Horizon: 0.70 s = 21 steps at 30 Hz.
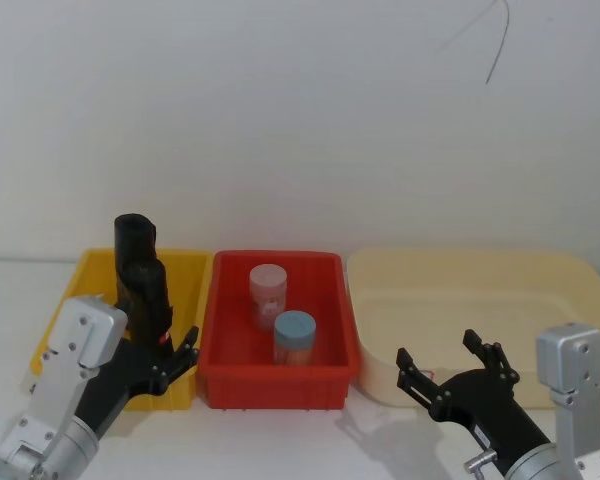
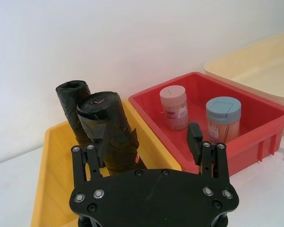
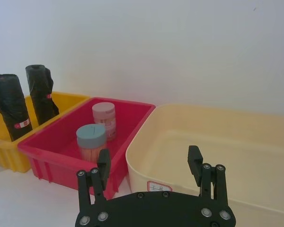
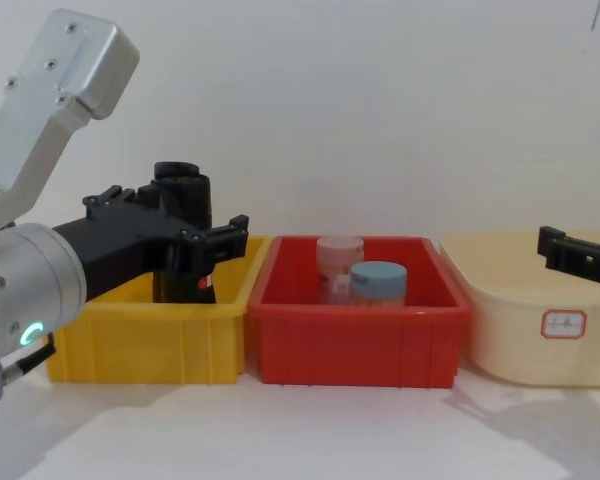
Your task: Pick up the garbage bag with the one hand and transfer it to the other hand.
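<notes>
The left gripper's (image 2: pixel 146 141) fingers (image 2: pixel 99 137) are spread wide, with nothing pinched between them. The garbage bag (image 2: pixel 114 132) stands just ahead of the gap, close to one finger, which overlaps its side in the left wrist view; whether that finger touches the plastic cannot be told. In the chest view the two fingertips show on either side of the roll's upper part. The garbage bag stands on end in the yellow bin (image 2: pixel 49 170), toward the bin's near side, with a small red-and-white sticker (image 3: pixel 22 124) low on its side. Close behind it in the same bin stands the other roll (image 2: pixel 71 101), also black and also on end; whether the two touch cannot be told. The left arm reaches in from the robot's left, its silver wrist over the bin's near left corner. Right beside the yellow bin sits the red bin (image 1: pixel 280 382), holding a pink-lidded jar (image 1: pixel 268 290) and, nearer the robot, a blue-lidded jar (image 1: pixel 294 338), both upright and close together. On the far side of the red bin lies the cream tub (image 1: pixel 500 290). The right gripper (image 1: pixel 437 350) hangs at the tub's near rim, well apart from the garbage bag, its fingers (image 3: pixel 195 163) likewise spread and holding nothing. All three containers rest in a row on the white table (image 1: pixel 280 440).
</notes>
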Each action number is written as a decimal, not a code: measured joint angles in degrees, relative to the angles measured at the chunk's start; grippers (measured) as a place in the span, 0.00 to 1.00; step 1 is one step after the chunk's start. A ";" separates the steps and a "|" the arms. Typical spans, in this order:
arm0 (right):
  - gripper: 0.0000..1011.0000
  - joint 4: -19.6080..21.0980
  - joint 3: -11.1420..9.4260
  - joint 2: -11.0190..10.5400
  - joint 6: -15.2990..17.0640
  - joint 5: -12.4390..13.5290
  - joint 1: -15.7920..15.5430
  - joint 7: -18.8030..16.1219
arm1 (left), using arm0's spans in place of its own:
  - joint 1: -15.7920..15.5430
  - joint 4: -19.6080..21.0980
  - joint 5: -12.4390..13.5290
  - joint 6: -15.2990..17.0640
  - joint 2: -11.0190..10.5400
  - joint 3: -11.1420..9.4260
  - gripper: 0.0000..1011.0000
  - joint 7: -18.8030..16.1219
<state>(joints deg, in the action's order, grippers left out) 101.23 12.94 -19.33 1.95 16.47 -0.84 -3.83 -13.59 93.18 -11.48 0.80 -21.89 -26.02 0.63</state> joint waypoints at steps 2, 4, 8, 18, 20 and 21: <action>0.99 0.00 0.00 0.00 0.00 0.00 0.00 0.00 | 0.00 0.00 0.00 0.00 0.00 0.00 0.99 0.00; 0.99 0.00 0.00 0.00 0.00 0.00 0.00 0.00 | 0.00 0.00 0.00 0.00 0.00 0.00 0.99 0.00; 0.99 0.00 0.00 0.00 0.00 0.00 0.00 0.00 | 0.00 0.00 0.00 0.00 0.00 0.00 0.99 0.00; 0.99 0.00 0.00 0.00 0.00 0.00 0.00 0.00 | 0.00 0.00 0.00 0.00 0.00 0.00 0.99 0.00; 0.99 0.00 0.00 -0.01 0.00 0.00 0.00 0.00 | 0.00 0.00 0.00 0.00 0.00 0.00 0.99 0.00; 0.99 0.00 0.00 -0.01 0.00 0.00 0.00 0.00 | 0.00 0.00 0.00 0.00 0.00 0.00 0.99 0.00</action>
<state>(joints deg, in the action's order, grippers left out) 101.23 12.94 -19.34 1.95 16.46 -0.84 -3.83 -13.59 93.17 -11.48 0.80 -21.89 -26.02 0.63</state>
